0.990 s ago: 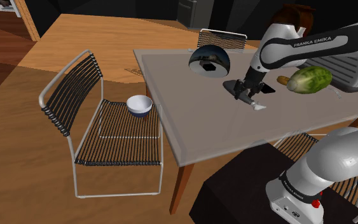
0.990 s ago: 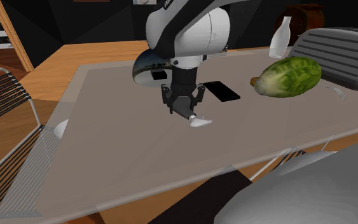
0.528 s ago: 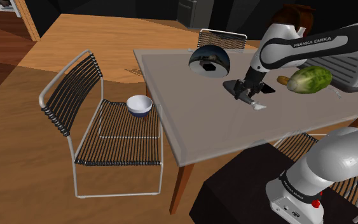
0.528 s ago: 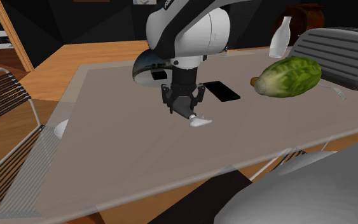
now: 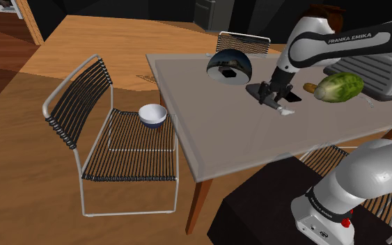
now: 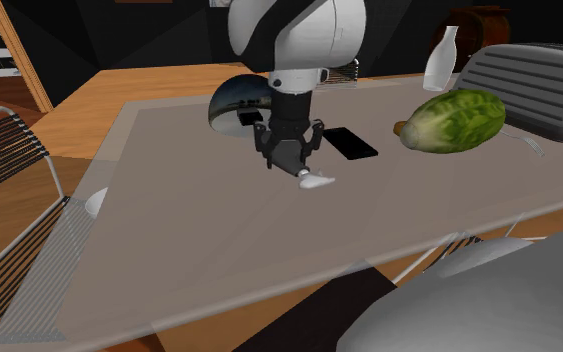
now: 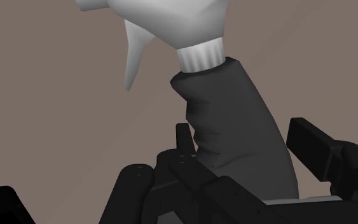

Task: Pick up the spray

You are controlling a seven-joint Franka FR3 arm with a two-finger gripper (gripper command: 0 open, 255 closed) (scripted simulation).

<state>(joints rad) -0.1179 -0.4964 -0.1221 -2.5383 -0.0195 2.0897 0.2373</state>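
Note:
The spray bottle (image 7: 231, 137) has a dark body and a white trigger head (image 7: 161, 19). My black gripper (image 7: 234, 168) is shut on the dark body, one finger (image 7: 320, 153) pressed at its side. In the shoulder view the gripper (image 5: 269, 96) hangs just above the grey table (image 5: 208, 132), the spray's white head (image 5: 283, 111) pointing down and away from the arm. From the second exterior view, the gripper (image 6: 291, 160) holds the spray (image 6: 316, 181) tilted, a little off the tabletop.
A shiny dome (image 5: 229, 67) stands behind the gripper, with a flat black slab (image 6: 350, 143) beside it. A green vegetable (image 5: 339, 87), a grey ribbed appliance (image 6: 541, 80) and a white bottle (image 6: 441, 58) crowd the table's far side. A wire chair (image 5: 111, 139) holds a bowl (image 5: 152, 115).
The gripper has risen slightly, carrying the spray up with it. Nothing else has moved.

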